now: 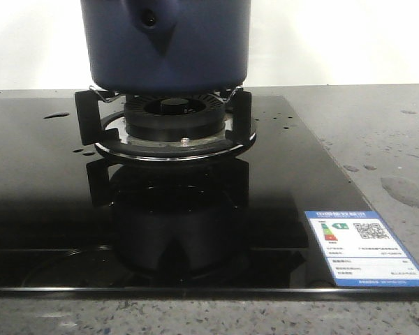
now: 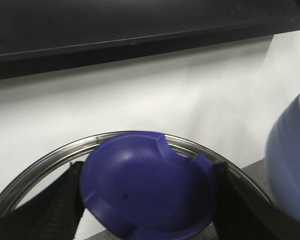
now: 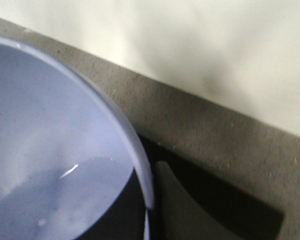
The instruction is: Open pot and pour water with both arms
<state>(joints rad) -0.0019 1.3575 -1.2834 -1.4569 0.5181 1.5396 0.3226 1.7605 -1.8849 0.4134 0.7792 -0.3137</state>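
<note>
Squarely on the burner (image 1: 169,115) sits the pot (image 1: 166,38), handle socket with its round hole facing forward, top out of frame. Under the burner, black glass hob (image 1: 49,209); at its near right corner, an energy label (image 1: 363,246). Water (image 1: 405,190) lying in a shallow puddle on the grey counter (image 1: 377,125) right of the burner, with smaller drops on the glass beside it. Left gripper (image 2: 147,200) closed about the blue knob of a glass lid (image 2: 45,165), black fingers (image 2: 60,200) pressing either side. Beside the lid, a periwinkle bowl (image 2: 290,165). Right gripper (image 3: 149,212) barely visible at the bowl's rim; grip and opening impossible to tell.
</note>
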